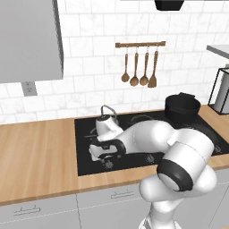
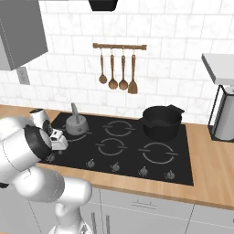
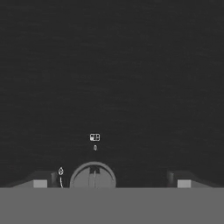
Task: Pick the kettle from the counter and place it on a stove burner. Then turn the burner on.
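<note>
Low over the front left of the black glass stove top, in the left base view, the white arm bends down from the lower right, its gripper just above the front knobs. The small grey metal kettle with a wire handle stands on the rear left burner, just behind the hand.

From the right base view, the kettle sits upright beside the gripper.

Through the hand view, both fingertips stand wide apart, empty, either side of a round grey knob. Tiny white markings above it are unreadable.

Glossy white rounded arm, dark joint bands, bulbous segments
</note>
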Robot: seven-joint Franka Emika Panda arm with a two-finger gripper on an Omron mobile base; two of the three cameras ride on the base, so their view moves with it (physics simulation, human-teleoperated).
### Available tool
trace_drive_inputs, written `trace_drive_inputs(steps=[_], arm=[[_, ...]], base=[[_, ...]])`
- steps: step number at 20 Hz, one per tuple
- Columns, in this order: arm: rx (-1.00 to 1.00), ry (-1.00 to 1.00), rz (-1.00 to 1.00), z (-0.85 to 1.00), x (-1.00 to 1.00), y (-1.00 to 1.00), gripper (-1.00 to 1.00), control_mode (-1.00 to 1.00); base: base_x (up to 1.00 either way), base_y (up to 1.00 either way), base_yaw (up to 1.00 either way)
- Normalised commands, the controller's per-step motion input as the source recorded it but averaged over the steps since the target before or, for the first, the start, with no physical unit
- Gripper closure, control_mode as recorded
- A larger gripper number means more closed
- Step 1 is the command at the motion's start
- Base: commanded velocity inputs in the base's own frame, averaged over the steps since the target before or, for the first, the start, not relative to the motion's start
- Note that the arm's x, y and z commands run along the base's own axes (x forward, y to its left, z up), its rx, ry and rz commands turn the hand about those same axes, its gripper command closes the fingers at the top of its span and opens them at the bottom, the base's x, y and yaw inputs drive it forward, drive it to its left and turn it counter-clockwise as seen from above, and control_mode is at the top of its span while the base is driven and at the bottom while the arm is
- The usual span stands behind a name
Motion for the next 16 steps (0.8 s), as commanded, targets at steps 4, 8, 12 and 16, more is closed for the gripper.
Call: trace_drive_inputs(steps=[4,8,12,16], arm=[[0.00,0.00,0.00,-0.21,0.00,0.18,-1.00,-1.00],[0.00,0.00,0.00,-0.03,0.00,0.21,-1.00,-1.00],[0.00,0.00,0.00,-0.16,0.00,0.00,-1.00,-1.00],[0.00,0.01,0.00,-0.23,-0.09,-0.08,-1.00,-1.00]], base=[[0.00,0.00,0.00],[0.00,0.00,0.00],[0.00,0.00,0.00],[0.00,0.00,0.00]])
